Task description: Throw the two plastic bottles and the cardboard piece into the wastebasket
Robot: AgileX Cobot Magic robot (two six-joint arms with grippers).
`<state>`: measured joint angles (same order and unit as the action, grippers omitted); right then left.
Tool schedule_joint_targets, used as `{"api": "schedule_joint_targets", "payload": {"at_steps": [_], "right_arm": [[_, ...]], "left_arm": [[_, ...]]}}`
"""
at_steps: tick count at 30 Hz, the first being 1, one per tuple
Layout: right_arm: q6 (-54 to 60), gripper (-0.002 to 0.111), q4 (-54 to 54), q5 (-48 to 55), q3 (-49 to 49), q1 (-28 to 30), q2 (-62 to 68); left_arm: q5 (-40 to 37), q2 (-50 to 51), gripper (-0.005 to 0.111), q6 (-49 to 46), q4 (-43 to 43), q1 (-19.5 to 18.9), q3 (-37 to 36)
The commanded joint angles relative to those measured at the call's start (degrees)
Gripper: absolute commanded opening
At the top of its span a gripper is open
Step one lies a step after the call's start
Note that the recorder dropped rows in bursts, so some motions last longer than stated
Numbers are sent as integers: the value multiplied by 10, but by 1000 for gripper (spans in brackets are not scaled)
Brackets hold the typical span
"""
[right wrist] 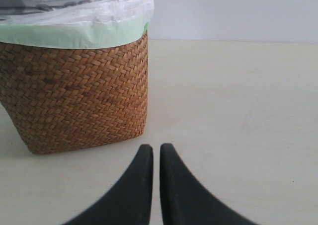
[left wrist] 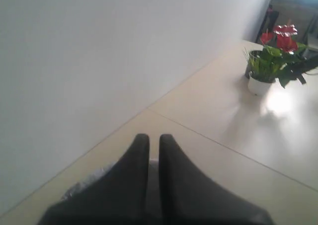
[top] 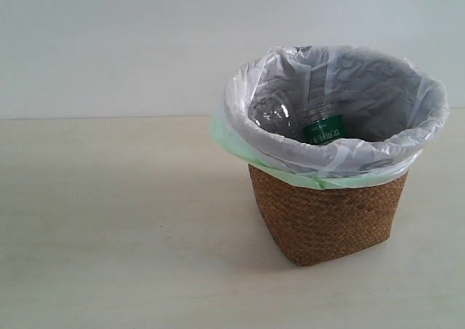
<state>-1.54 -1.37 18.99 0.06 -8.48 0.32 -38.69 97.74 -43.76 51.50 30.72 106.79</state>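
Your wastebasket stood right of centre, pale open bench spreading left. Your left pincer and right pincer were both clenched.

Wicker wastebasket upright on surface; white liner (pale green edge) folded over rim. Inside: green-labelled clear bottle, second clear bottle just beside it.
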Motion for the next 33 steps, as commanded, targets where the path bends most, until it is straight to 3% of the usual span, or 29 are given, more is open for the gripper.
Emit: {"api": "schedule_joint_targets", "payload": {"at_steps": [1,9,14,18,24,33], "right_arm": [[2,3,-5,-5,-1,-1,-3],[2,3,-5,-5,-1,-1,-3],[2,3,-5,-5,-1,-1,-3],[2,3,-5,-5,-1,-1,-3],[2,3,-5,-5,-1,-1,-3],[2,3,-5,-5,-1,-1,-3]], "left_arm": [[-49,-23,5,10,-45,-5,2],[-52,-106,4,71,-166,-5,-1],[-41,-187,4,108,-248,-5,-46],[14,-266,4,147,-308,-5,-120],[158,-400,4,165,-314,-5,-239],[247,-589,4,167,-314,-5,-392]]}}
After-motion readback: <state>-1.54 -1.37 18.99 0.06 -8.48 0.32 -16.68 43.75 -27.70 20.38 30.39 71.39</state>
